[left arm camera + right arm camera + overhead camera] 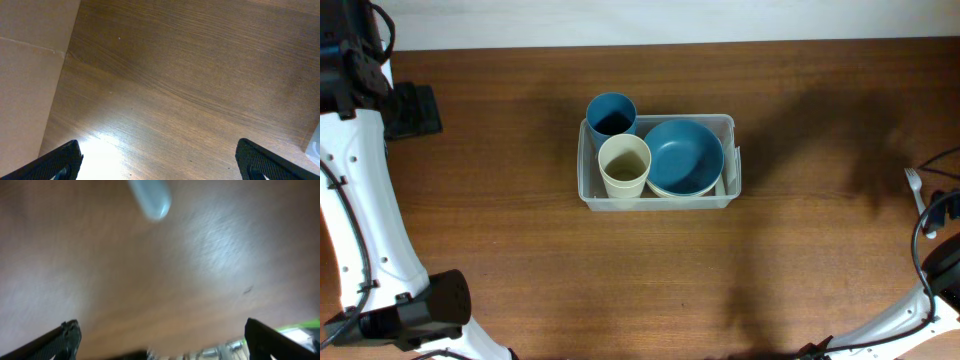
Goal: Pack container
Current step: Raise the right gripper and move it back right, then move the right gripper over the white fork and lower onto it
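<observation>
The clear plastic container stands at the table's middle. In it are a blue cup, a cream cup and a blue bowl nested on a cream bowl. My left gripper is at the far left, well away from it. In the left wrist view it is open and empty over bare wood, with the container's corner at the right edge. My right gripper is open and empty over blurred wood.
A pale fork lies near the table's right edge, by the right arm. A pale rounded end, blurred, shows at the top of the right wrist view. The table's left edge shows in the left wrist view.
</observation>
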Tool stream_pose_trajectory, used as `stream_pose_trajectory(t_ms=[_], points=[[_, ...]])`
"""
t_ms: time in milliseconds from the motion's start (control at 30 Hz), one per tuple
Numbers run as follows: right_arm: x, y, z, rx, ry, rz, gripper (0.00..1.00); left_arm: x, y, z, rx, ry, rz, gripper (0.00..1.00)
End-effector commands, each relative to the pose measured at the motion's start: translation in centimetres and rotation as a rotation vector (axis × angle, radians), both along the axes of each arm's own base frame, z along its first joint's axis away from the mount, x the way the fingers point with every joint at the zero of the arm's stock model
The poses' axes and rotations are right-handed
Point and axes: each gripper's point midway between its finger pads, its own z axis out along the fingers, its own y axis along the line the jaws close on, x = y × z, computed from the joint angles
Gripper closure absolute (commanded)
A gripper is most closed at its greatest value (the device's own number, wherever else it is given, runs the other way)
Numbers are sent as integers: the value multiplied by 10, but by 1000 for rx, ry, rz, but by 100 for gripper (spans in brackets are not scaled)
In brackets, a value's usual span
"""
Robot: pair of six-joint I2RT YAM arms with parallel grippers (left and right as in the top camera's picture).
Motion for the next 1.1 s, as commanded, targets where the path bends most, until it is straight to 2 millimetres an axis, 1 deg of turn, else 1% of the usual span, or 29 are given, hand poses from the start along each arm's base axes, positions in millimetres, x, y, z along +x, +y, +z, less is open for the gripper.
stream_pose_trajectory(t_ms=[0,133,267,367,433,567,700,833,967,1067], points=[[18,-16,4,-53,-88,97,1,-5,2,14,22,-39,6,0],[40,-22,2,-62,-187,160,1,-5,2,14,22,-39,6,0],[62,-18,2,-24,-300,243,1,-5,2,14,22,-39,6,0],[73,-21,-1,-31,-348,262,1,-5,2,14,22,-39,6,0],[77,-24,-5,-33,-355,263,1,-5,2,14,22,-39,6,0],[76,-23,-23,-4,-333,265,1,-5,2,14,22,-39,6,0],[81,-18,-38,18,-311,280,1,-5,2,14,22,-39,6,0],[90,-12,-46,4,-276,317,1,-5,2,14,22,-39,6,0],[106,-5,-50,-9,-284,356,1,-5,2,14,22,-39,6,0],[111,0,-53,-9,-284,372,1,-5,2,14,22,-39,6,0]])
